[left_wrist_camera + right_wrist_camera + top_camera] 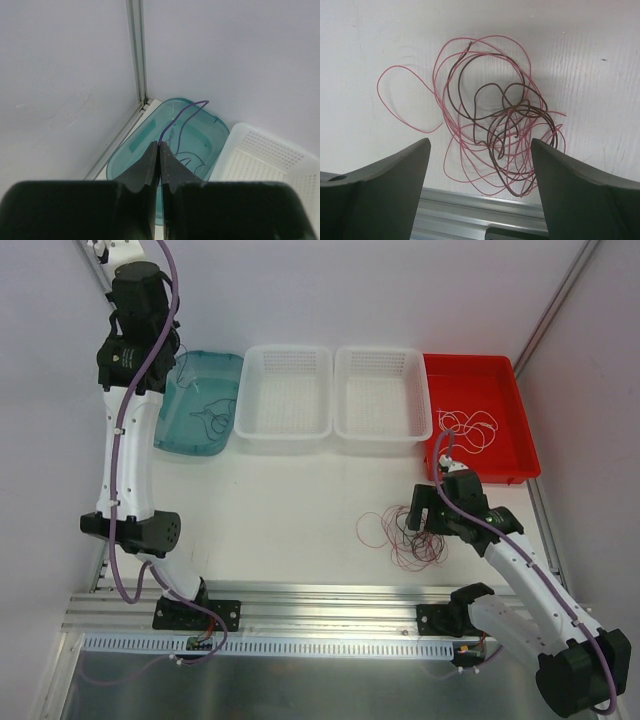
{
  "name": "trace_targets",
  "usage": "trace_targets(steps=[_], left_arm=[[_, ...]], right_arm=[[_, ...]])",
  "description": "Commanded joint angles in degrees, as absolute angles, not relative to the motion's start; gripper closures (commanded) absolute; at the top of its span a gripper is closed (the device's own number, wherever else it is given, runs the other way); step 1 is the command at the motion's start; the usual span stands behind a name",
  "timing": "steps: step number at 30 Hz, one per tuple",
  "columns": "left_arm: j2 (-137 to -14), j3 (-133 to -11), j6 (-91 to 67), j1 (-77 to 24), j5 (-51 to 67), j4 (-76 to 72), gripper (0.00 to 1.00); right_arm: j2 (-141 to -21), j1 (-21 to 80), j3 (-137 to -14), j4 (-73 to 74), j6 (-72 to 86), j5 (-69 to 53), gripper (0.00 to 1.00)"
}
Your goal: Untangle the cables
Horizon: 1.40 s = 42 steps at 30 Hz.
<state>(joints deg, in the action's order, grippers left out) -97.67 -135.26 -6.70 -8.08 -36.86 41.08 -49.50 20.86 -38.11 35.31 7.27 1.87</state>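
- R jaws [480,145] spread wide, gripping nothing; they hang over the pink-and-brown tangle [403,536], which lies loose on the table [280,510] near its front edge, just beside the alu rail [320,595].
- Open room: bare table to the left of the tangle and btwn it and the containers at the back. One pink loop strays out left, apart from the knot.
- L jaws [160,150] closed, tips pinching a thin purple strand [186,111]; they sit high at the back-left corner over the teal tray [178,435], walls close on two sides.
- Black wire [215,418] lies in the teal tray.
- Two white baskets [287,432] sit side by side, touching, mid back.
- Red tray [520,455] at back right holds a white wire [468,428]; R arm's wrist is near its front rim.
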Motion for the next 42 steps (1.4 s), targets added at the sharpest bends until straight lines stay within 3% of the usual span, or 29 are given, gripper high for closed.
trace_targets(steps=[1, 13, 16, 17, 20, 21, 22, 27, 35, 42], left_arm=[[-100.28, -136.32, -4.22, -6.6, -34.98, 35.25, 1.0], [-117.33, -129.9, -6.59, 1.58, -36.13, 26.72, 0.99], [-118.56, -127.54, -7.38, 3.07, -34.81, 26.46, 0.86], [-118.39, -126.22, -7.3, 3.16, -33.76, 26.46, 0.71], [-115.06, -121.83, -7.21, 3.25, -31.65, 26.54, 0.49], [-113.4, -120.16, -8.25, 3.25, -29.03, 26.54, 0.3], [-111.81, -116.84, -8.78, 3.25, -27.44, 26.54, 0.23], [-98.02, -103.65, -11.69, 1.41, -17.68, 26.63, 0.03], [-75.25, -72.01, -16.78, -10.0, -7.39, 27.07, 0.01], [-62.24, -51.0, -26.35, -21.26, 1.13, 27.25, 0.01]], right_arm=[[-49.04, 20.74, -40.96, 35.95, 6.42, 0.44, 0.13], [-52.56, 20.74, -41.4, 36.03, 3.78, -1.93, 0.09], [-52.82, 20.74, -41.48, 36.21, 3.69, -1.5, 0.09], [-53.0, 20.83, -41.57, 36.21, 3.6, -1.32, 0.09], [-53.87, 20.74, -42.01, 36.21, 3.34, -0.35, 0.09], [-54.05, 20.74, -42.1, 36.21, 3.34, -0.35, 0.09], [-54.4, 20.74, -42.19, 36.21, 3.25, 1.39, 0.09], [-57.03, 20.92, -41.66, 34.55, 3.87, 1.93, 0.09], [-65.65, 23.46, -41.04, 28.48, 4.57, 1.67, 0.13], [-75.92, 38.72, -45.25, 23.13, 9.05, 0.53, 0.16]])
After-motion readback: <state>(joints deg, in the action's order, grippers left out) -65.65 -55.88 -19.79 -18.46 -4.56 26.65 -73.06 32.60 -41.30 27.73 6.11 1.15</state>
